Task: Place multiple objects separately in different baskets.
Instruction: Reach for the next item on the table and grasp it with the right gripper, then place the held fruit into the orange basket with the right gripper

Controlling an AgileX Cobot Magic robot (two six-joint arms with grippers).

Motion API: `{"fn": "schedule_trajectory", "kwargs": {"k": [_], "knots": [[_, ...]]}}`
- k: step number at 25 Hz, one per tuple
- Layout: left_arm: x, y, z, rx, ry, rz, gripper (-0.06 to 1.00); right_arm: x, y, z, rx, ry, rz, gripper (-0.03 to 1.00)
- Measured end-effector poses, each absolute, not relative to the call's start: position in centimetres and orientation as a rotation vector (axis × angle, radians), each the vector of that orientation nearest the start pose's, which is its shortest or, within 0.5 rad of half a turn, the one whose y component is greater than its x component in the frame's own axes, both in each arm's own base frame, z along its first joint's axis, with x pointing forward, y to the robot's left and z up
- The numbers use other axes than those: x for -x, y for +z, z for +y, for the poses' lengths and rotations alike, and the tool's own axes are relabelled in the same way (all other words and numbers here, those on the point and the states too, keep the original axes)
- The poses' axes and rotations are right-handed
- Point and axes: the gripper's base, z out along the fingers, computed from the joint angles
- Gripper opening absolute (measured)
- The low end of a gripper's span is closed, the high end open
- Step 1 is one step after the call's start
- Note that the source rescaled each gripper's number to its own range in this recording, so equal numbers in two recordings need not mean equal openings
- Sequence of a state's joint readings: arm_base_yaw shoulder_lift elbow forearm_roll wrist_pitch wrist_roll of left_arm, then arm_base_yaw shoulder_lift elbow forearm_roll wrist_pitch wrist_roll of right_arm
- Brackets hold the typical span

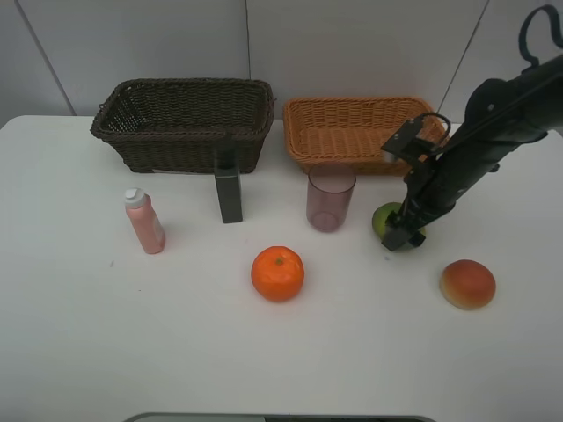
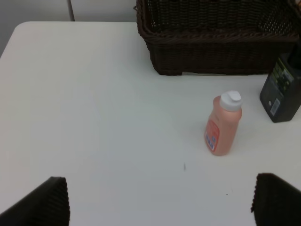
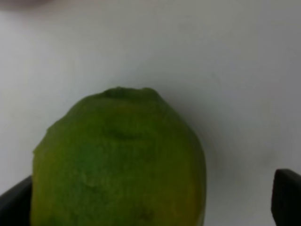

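My right gripper is down at the table, open around the green oval fruit. In the right wrist view the fruit fills the space between the fingertips, with a gap on one side. My left gripper is open over bare table, and the pink white-capped bottle stands upright ahead of it. The dark bottle, the pinkish cup, the orange and the red-orange fruit stand apart on the table. Both the dark brown basket and the orange-tan basket hold nothing.
The baskets sit side by side along the back of the white table. The dark bottle stands just in front of the brown basket. The right arm reaches in over the tan basket's right end.
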State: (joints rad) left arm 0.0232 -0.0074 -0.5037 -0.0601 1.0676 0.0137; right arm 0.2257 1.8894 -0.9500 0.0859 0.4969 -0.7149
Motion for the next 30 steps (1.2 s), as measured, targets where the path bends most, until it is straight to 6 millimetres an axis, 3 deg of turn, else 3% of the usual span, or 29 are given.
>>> {"fn": "schedule_trajectory", "kwargs": {"k": [9,11,14,25,30], "knots": [[0.7,27.8,-0.5,0.006,-0.049,2.039,1.0,-31.8,10.5,8.8,1.279,-0.011,2.622,0.99],[0.7,27.8,-0.5,0.006,-0.049,2.039,1.0,-31.9,10.5,8.8,1.276,-0.014,2.615,0.89],[0.7,27.8,-0.5,0.006,-0.049,2.039,1.0,-31.8,10.4,8.8,1.281,-0.015,2.615,0.58],[0.7,27.8,-0.5,0.006,-0.049,2.039,1.0,-31.8,10.5,8.8,1.279,-0.014,2.614,0.59],[0.7,27.8,-0.5,0.006,-0.049,2.039,1.0,-31.3,13.1,8.7,1.261,-0.009,2.601,0.59]]}}
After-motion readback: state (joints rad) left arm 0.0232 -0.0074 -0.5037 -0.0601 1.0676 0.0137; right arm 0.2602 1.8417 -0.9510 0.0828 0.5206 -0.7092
